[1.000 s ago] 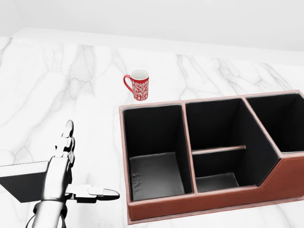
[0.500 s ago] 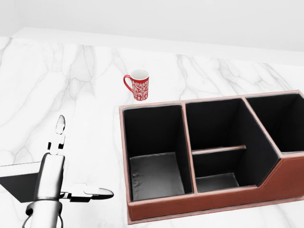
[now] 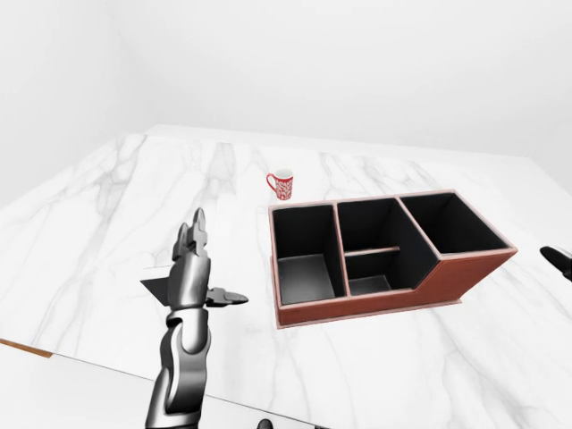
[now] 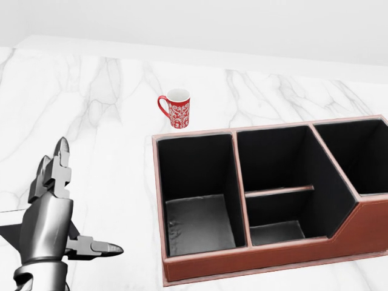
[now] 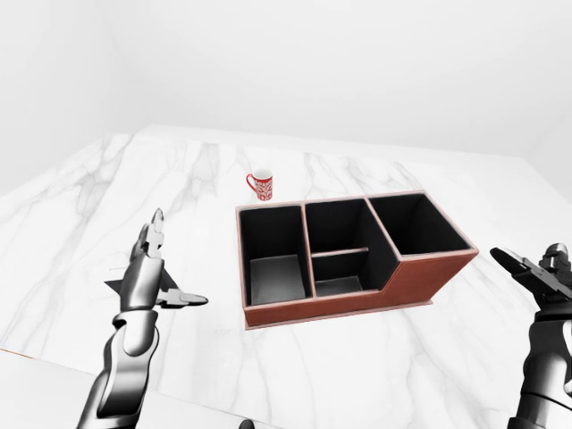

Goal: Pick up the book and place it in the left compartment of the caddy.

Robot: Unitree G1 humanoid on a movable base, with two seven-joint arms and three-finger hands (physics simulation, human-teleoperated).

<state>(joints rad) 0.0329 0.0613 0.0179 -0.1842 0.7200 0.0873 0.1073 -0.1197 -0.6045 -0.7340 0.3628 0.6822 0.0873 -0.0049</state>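
Note:
The book [image 4: 8,235] is a thin dark slab lying flat on the marble at the lower left of the head view, mostly hidden behind my left hand; it also shows in the left-eye view [image 3: 155,287]. My left hand [image 4: 82,203] is open, fingers up and thumb out to the right, standing over the book without holding it. The caddy [image 4: 254,259] is reddish-brown leather with black insides, right of the hand. Its left compartment [image 4: 197,215] is empty. My right hand [image 5: 536,268] is open and empty, right of the caddy.
A red patterned mug [image 4: 177,109] stands on the marble counter [image 4: 109,91] just above the caddy's left compartment. The caddy's middle section has a low divider [image 4: 279,191]. The counter's near edge [image 3: 107,368] runs along the bottom of the left-eye view.
My left hand has moved left, its fingertips a little higher in the head view, and turned, covering more of the book. Caddy, mug and camera have not moved.

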